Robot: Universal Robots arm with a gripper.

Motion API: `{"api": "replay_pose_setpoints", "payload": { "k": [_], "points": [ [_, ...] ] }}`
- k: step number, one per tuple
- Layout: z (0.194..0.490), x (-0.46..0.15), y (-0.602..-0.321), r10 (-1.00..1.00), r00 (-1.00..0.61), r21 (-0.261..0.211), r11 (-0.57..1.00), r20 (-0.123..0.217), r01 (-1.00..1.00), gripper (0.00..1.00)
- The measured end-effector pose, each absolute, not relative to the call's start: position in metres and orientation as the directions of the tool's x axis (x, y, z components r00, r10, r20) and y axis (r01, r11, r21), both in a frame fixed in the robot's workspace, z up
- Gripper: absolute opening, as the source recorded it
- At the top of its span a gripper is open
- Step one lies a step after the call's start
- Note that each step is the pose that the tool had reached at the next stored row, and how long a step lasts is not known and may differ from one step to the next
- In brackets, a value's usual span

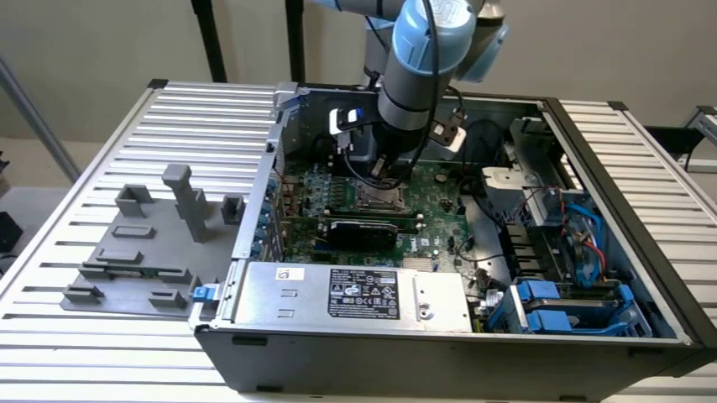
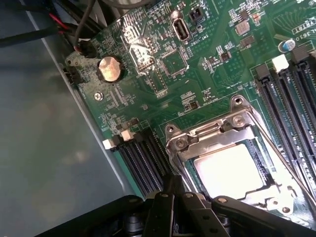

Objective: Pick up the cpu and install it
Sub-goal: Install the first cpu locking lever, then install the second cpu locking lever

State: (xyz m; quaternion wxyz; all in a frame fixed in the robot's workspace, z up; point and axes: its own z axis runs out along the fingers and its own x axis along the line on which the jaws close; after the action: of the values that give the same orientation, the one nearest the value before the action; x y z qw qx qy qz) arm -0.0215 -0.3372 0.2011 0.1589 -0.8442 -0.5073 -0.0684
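The cpu (image 2: 229,170), a pale silver square, lies flat inside the metal socket frame (image 2: 207,133) on the green motherboard (image 2: 163,74). My gripper (image 2: 171,183) is shut, its black fingers pressed together with nothing between them, just above the socket's edge beside the cpu. In the exterior view the arm reaches straight down into the open computer case, with the gripper (image 1: 379,178) low over the socket (image 1: 379,200) in the middle of the board.
Black memory slots (image 2: 143,160) flank the socket, with a coin battery (image 2: 109,68) further off. A silver power supply with a black label (image 1: 353,294) sits at the case front. Blue drive bays (image 1: 560,306) and cables fill the right. A grey fixture plate (image 1: 140,248) lies outside on the left.
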Motion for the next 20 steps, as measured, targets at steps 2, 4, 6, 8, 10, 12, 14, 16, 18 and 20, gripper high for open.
{"api": "replay_pose_setpoints", "payload": {
  "k": [2, 4, 6, 8, 10, 12, 14, 16, 18, 20],
  "points": [
    [0.2055, -0.0216, -0.3390, 0.835, 0.476, -0.199, -0.435, 0.277, 0.878, 0.11],
    [0.2084, -0.0216, -0.3428, 0.835, 0.476, -0.199, -0.435, 0.277, 0.878, 0.11],
    [0.2100, -0.0216, -0.3470, 0.835, 0.476, -0.199, -0.434, 0.278, 0.878, 0.11],
    [0.2100, -0.0216, -0.3476, 0.834, 0.476, -0.200, -0.434, 0.279, 0.878, 0.11],
    [0.2101, -0.0216, -0.3477, 0.834, 0.476, -0.201, -0.434, 0.280, 0.878, 0.11],
    [0.2100, -0.0216, -0.3476, 0.833, 0.476, -0.202, -0.433, 0.283, 0.878, 0.11],
    [0.2101, -0.0216, -0.3477, 0.832, 0.476, -0.203, -0.433, 0.285, 0.878, 0.11],
    [0.2100, -0.0216, -0.3477, 0.832, 0.476, -0.204, -0.432, 0.286, 0.878, 0.11],
    [0.2100, -0.0216, -0.3476, 0.831, 0.476, -0.205, -0.432, 0.288, 0.878, 0.11],
    [0.2100, -0.0216, -0.3477, 0.830, 0.476, -0.206, -0.431, 0.290, 0.878, 0.11]
  ]
}}
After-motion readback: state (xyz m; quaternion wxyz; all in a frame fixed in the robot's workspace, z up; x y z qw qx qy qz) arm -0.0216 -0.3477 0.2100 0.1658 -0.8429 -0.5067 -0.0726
